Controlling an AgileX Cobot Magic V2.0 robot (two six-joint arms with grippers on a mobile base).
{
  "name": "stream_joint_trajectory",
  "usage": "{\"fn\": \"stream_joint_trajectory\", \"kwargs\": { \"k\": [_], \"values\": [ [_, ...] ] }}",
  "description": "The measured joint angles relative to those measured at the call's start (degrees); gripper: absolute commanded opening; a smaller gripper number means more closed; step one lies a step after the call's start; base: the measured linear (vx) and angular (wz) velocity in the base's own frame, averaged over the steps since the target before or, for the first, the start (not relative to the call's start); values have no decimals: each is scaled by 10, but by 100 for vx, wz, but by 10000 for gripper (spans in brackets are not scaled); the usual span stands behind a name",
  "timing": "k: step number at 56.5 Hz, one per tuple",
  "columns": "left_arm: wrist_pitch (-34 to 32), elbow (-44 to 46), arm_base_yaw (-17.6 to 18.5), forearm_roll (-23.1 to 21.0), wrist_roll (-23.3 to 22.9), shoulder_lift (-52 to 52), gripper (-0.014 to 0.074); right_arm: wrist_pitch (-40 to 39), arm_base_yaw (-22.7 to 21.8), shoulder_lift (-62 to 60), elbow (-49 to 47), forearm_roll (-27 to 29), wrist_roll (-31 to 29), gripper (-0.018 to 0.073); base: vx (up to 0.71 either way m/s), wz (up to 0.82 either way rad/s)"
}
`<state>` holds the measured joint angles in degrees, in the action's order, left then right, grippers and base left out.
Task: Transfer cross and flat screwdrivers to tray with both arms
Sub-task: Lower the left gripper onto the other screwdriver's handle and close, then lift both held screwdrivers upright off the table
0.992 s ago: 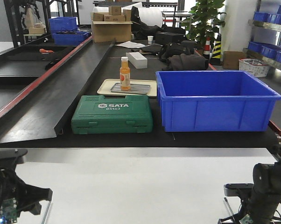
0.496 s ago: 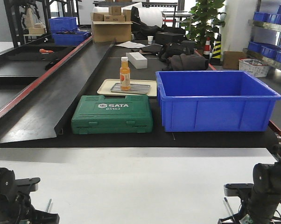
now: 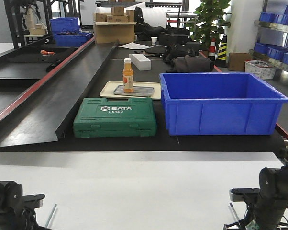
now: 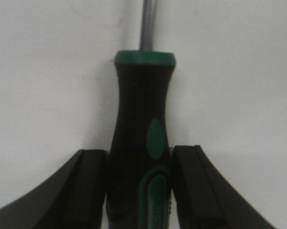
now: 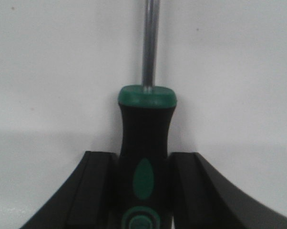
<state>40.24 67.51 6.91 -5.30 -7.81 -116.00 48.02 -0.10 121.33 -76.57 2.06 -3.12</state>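
In the left wrist view my left gripper (image 4: 138, 153) is open around the black-and-green handle of one screwdriver (image 4: 139, 119), which lies on the white table with its silver shaft pointing away. My right gripper (image 5: 143, 155) is shut on the handle of the other screwdriver (image 5: 144, 129). Both tips are out of view, so I cannot tell cross from flat. In the front view the left arm (image 3: 10, 206) and right arm (image 3: 273, 191) sit low at the near corners. The grey metal tray (image 3: 143, 91) lies far ahead on the black bench.
An orange bottle (image 3: 128, 75) stands on the grey tray, which rests in a cream plastic tray (image 3: 108, 88). A green SATA tool case (image 3: 115, 117) and a deep blue bin (image 3: 220, 103) stand between the white table (image 3: 144, 187) and the trays.
The left arm has sunk lower and further back at the bottom left corner. The right arm has not moved.
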Motion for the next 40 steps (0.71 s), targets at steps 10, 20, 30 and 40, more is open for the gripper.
{"fn": "stream_joint_trajectory", "kwargs": {
  "k": [10,20,30,40],
  "values": [
    [6,4,0,0,3,-4,223,0,0,0,0,1,0,-8,0,0],
    [11,5,0,0,26,-4,-9,0,0,0,0,1,0,-8,0,0],
    [13,6,0,0,38,-4,-7,0,0,-3,0,2,0,-8,0,0],
    [21,-1,0,1,41,17,-6,4,1,-33,9,24,0,-8,0,0]
  ]
}}
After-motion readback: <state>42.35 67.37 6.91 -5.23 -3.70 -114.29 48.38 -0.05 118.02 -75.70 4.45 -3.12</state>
